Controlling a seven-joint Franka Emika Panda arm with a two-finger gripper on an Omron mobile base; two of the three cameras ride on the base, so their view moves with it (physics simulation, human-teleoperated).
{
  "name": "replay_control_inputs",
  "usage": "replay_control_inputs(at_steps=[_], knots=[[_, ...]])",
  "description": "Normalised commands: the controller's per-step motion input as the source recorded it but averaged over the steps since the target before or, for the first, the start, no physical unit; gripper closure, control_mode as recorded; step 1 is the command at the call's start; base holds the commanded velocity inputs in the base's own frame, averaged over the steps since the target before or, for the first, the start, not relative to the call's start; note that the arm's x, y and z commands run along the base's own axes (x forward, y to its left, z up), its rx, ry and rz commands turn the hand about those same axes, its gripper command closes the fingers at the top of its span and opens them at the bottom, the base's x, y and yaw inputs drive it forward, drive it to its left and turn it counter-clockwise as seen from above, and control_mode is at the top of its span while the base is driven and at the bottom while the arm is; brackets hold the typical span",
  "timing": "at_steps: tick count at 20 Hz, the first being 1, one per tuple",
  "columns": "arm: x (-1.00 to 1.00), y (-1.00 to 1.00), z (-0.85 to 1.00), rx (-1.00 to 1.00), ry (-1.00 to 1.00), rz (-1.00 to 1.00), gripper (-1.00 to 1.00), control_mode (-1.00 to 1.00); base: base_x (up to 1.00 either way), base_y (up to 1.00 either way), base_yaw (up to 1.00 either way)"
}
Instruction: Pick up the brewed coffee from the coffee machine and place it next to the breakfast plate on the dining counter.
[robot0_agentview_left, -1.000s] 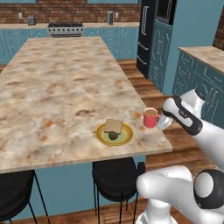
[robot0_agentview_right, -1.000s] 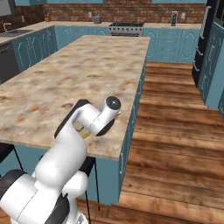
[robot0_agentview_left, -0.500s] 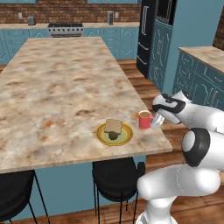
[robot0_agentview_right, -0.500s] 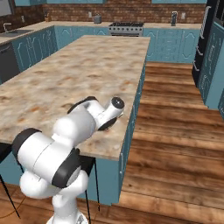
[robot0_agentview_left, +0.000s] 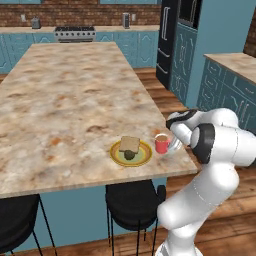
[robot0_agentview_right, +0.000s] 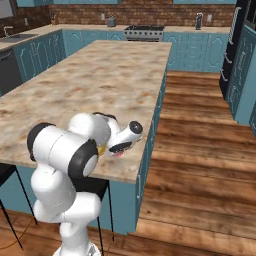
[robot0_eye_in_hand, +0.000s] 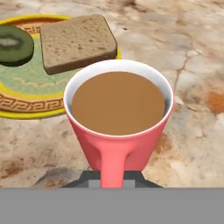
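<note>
The gripper (robot0_agentview_left: 172, 145) is closed on the handle of the red mug (robot0_agentview_left: 161, 143), keeping it upright so the coffee stays level, just beside the breakfast plate (robot0_agentview_left: 131, 152) near the bench (robot0_agentview_left: 75, 100) corner.

The left base view looks forward and down from behind the arm, along the length of the table (robot0_agentview_left: 75, 95) toward the brick back wall; the arm rises at the lower right of the frame. The right base view faces the same way from the other side, the arm at lower left and wooden floor (robot0_agentview_right: 200, 150) at right. Both share the table top and the far stove. The hand view sits very close, looking over the mug (robot0_eye_in_hand: 118, 118) to the plate (robot0_eye_in_hand: 26, 109) at upper left.
</note>
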Motion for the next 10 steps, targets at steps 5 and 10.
replay_control_inputs(at_steps=[5,10], knots=[[0.36,0.0,-0.49,0.0,0.0,0.0,-1.0,-1.0,0.0,0.0,0.0],[0.04,0.0,-0.19,-0.01,-0.05,0.0,-1.0,-1.0,0.0,0.0,0.0]])
